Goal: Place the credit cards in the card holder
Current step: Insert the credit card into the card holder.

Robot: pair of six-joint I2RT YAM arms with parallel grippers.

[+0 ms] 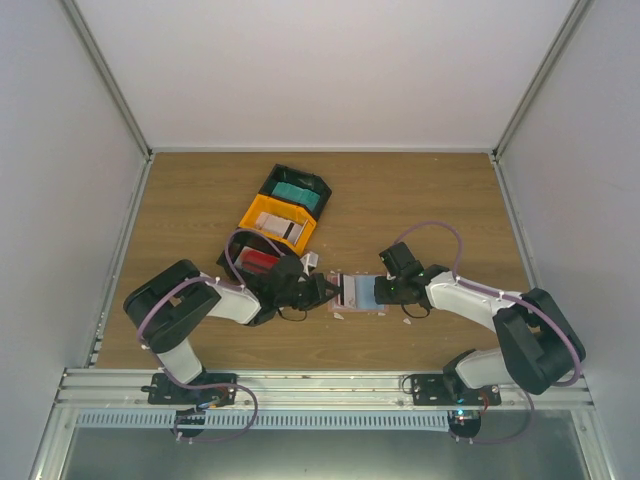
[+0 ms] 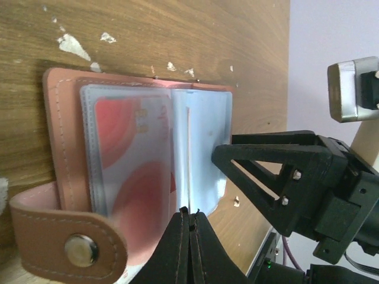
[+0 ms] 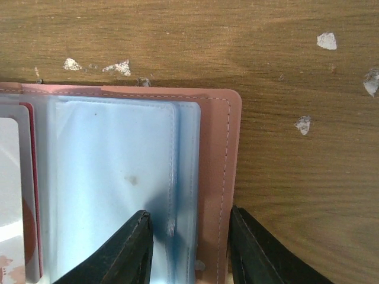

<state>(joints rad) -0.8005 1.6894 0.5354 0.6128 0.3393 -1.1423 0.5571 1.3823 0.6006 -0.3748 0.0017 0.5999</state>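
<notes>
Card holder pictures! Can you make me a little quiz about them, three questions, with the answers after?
1. True or false: the card holder is folded shut.
2. Which colour shows on the card tucked inside it? A green, B red, C black.
3. Which one has its jaws apart around the holder's edge: the left gripper or the right gripper?

Key: 1 false, it lies open. 2 B. 3 the right gripper; the left one's fingers are pressed together.
</notes>
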